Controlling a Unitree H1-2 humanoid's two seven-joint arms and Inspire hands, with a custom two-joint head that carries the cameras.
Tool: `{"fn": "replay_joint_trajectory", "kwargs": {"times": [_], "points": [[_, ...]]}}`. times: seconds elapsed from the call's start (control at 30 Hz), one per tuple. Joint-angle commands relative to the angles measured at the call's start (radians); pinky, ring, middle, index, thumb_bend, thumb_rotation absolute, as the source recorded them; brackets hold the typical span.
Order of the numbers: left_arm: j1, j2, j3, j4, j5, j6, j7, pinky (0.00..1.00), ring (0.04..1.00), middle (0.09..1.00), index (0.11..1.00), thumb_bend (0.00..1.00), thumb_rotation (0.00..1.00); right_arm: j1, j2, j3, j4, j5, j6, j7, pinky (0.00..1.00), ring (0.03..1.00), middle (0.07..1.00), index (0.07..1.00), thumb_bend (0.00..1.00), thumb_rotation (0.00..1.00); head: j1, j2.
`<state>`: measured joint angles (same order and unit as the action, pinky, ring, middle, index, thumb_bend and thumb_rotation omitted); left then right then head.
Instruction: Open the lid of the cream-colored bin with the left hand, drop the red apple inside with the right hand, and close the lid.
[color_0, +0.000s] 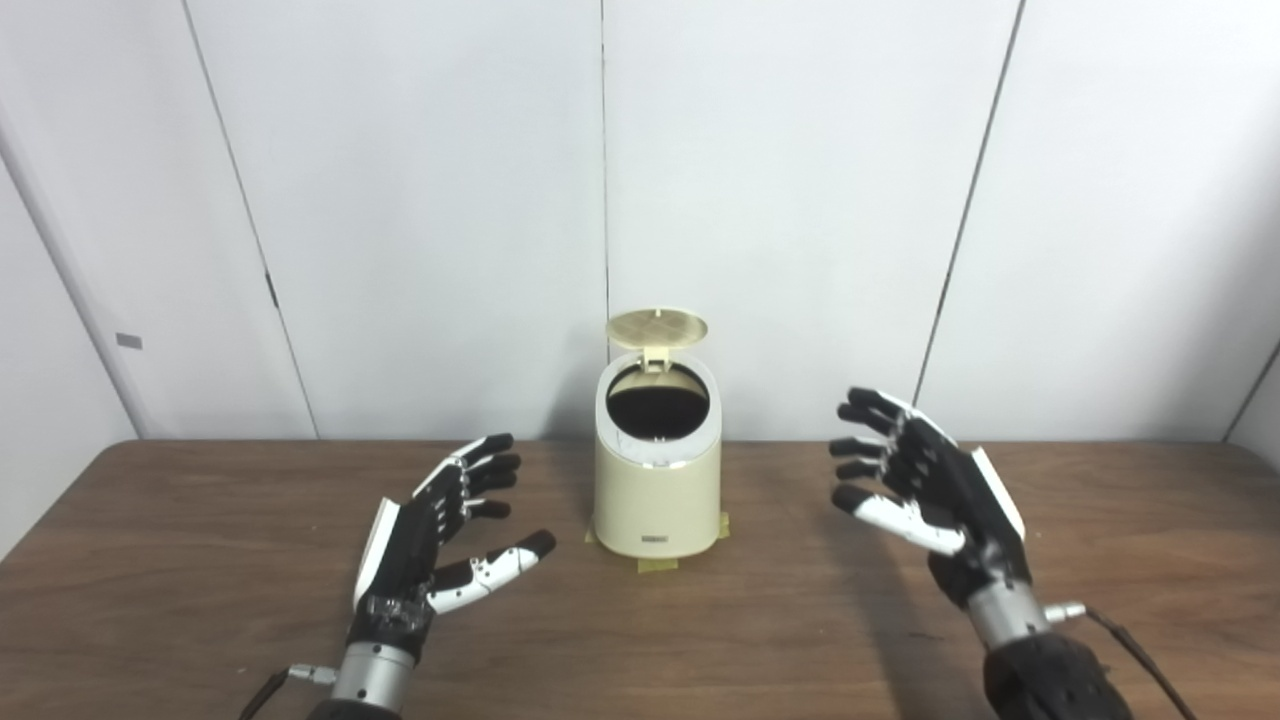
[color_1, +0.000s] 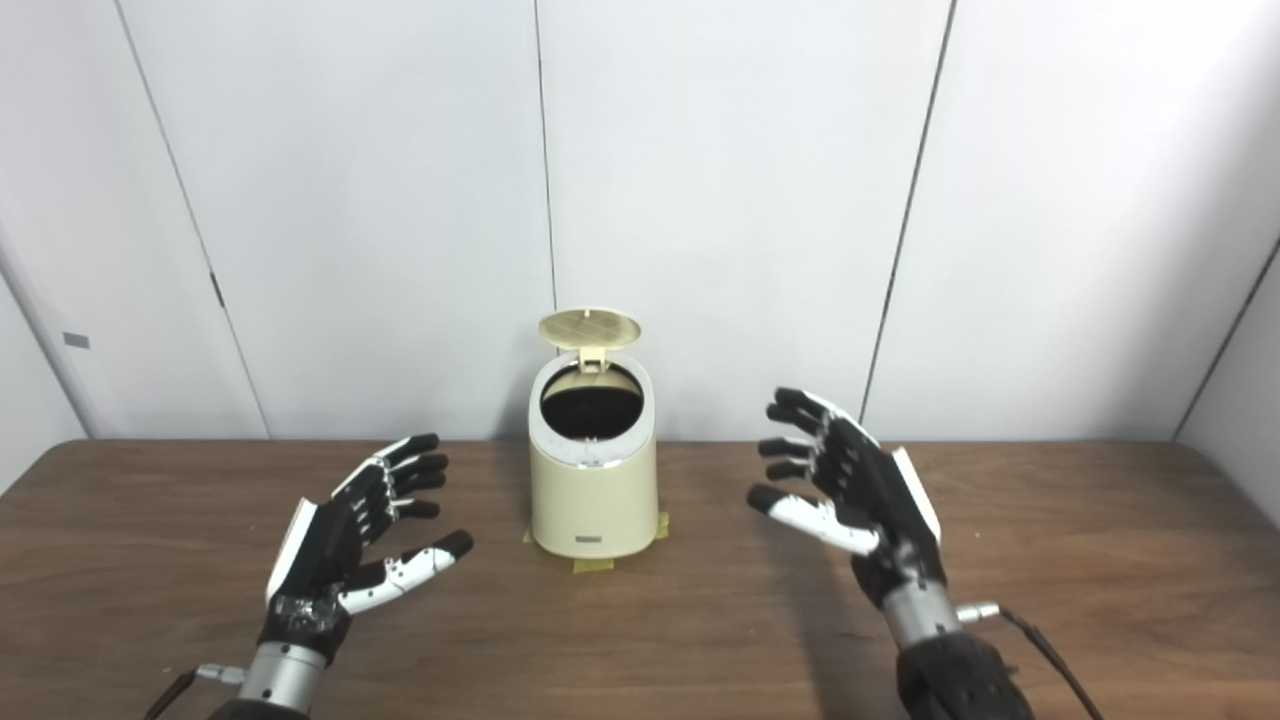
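White wall panels with dark seams back a brown wood-grain worktop (color_0: 200, 520).

Left eye view: you see the cream-colored bin (color_0: 657, 480) standing upright at the worktop's far middle, close to the wall, on bits of yellowish tape (color_0: 657, 565) that stick out under its base. Its lid (color_0: 657, 328) is flipped up on the rear hinge, underside toward you, and the dark opening is exposed; you cannot tell what is inside. Your left hand (color_0: 420, 545) hovers left of the bin, palm turned inward, fingers (color_0: 487, 465) spread apart and holding nothing, apart from the bin. Your right hand (color_0: 930, 490) is raised right of the bin, palm facing the bin, fingers splayed and empty, also clear of it. No red apple shows in either hand or on the worktop.

Right eye view: same layout, shifted leftward. You get the bin between both hands, lid up, left hand raised above the worktop, right hand higher. A cable (color_1: 1050, 655) trails from the right wrist across the worktop.
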<state>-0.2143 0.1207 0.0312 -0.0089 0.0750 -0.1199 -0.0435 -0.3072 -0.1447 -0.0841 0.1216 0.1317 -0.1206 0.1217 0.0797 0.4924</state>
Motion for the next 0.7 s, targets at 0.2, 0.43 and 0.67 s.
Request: {"fn": "replay_joint_trajectory", "kwargs": {"times": [0.2,0.43,0.67], "points": [[-0.207,0.048,-0.021,-0.026,0.004,0.038,-0.035,0.68,0.862,0.908,0.878,0.82,0.27,0.000,0.031,-0.016,0.010,0.093,-0.112,0.030,0.55,0.674,0.806,0.794,0.92,0.30,0.016,-0.012],[-0.389,0.088,-0.058,0.016,0.026,0.138,-0.088,0.83,0.949,0.984,0.962,0.86,0.30,0.010,0.047,-0.012,-0.009,0.082,-0.102,0.013,0.55,0.676,0.811,0.795,0.89,0.30,0.009,-0.022],[-0.563,0.097,-0.128,0.125,0.130,0.176,-0.095,0.89,0.991,0.999,0.970,0.96,0.36,0.009,0.058,-0.006,-0.024,0.063,-0.096,0.003,0.52,0.664,0.793,0.792,0.87,0.27,0.000,-0.026]]}}
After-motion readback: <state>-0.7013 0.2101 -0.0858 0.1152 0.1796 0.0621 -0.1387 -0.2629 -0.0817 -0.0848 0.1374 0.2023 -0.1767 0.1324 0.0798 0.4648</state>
